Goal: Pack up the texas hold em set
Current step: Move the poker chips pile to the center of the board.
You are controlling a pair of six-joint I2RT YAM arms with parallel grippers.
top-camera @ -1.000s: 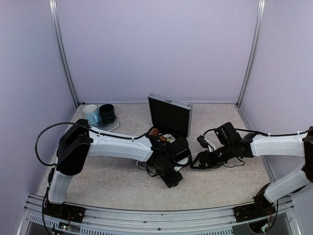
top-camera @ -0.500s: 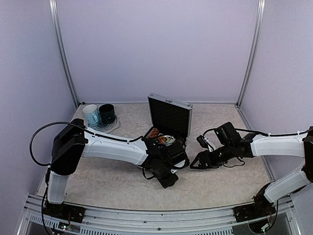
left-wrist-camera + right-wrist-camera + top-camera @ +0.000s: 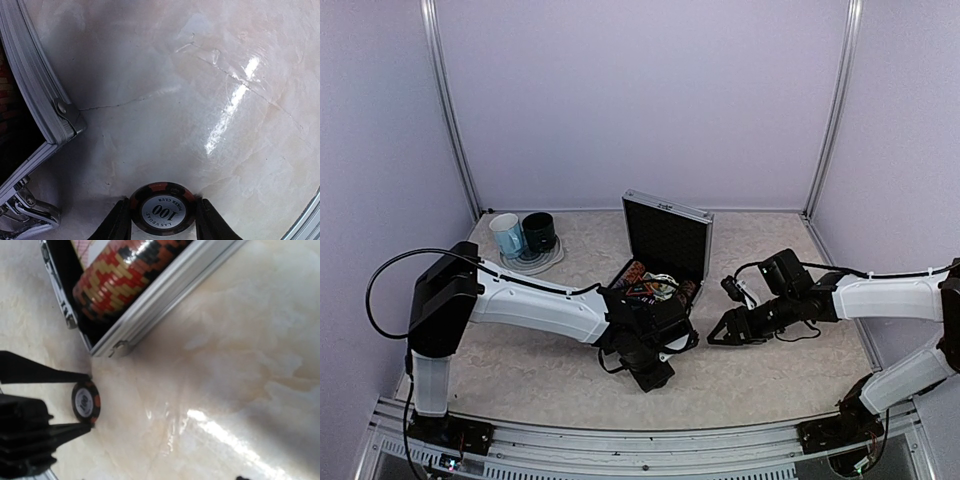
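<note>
Indoors, pale marbled tabletop (image 3: 550, 372), lilac walls (image 3: 640, 100), left tool (image 3: 163, 218) clamped on chip (image 3: 161, 207), right tool (image 3: 715, 336) unclear.

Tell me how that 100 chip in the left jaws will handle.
Held by its rim, the poker chip looks rigid, so it should not bend. Its smooth round edge gives the jaws little contact; it may pivot or slip. Dropped on edge onto the glossy table, it would probably roll.

Overhead rear view; both wrist close-ups on one chip (image 3: 161, 209).
</note>
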